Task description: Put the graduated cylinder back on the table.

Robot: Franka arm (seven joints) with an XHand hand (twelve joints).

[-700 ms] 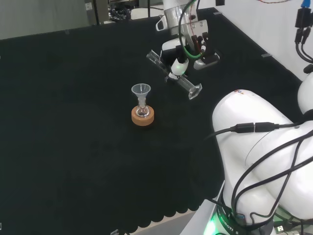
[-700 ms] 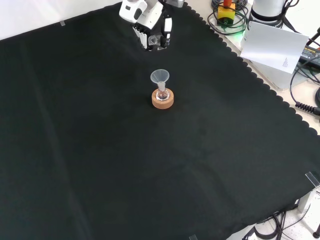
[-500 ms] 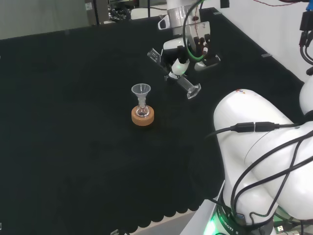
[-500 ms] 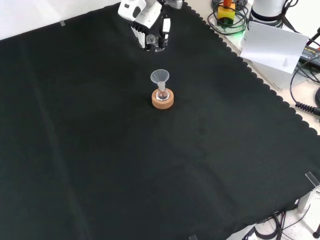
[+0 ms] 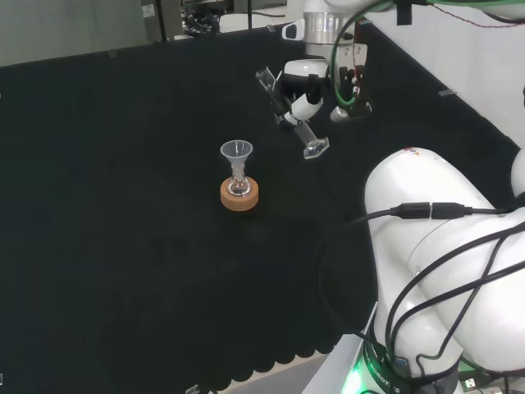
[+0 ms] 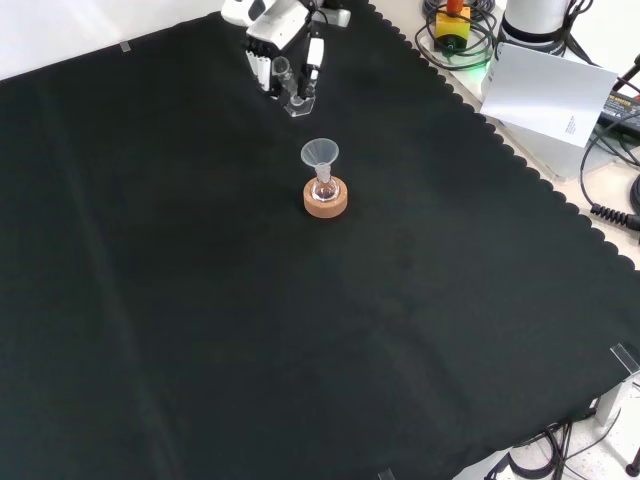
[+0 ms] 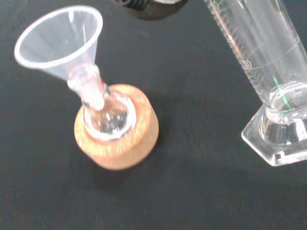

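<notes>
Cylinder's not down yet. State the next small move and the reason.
Probably tip the graduated cylinder upright, then lower it. The hand holds it tilted, its base seemingly above the black cloth. The funnel on its cork ring stands apart, clear of that path.

Count of ware on the black worktop (image 6: 200,300): one of each kind.

One graduated cylinder (image 5: 294,116), clear, with a hexagonal foot, tilted in one hand (image 5: 310,97) near the top of the head view. One small clear flask (image 7: 106,115), seated in one cork ring stand (image 5: 239,195) near the middle of the cloth. One clear funnel (image 5: 236,153), its stem in the flask's neck. That makes four pieces in all: one cylinder, one flask, one funnel, one stand.
</notes>
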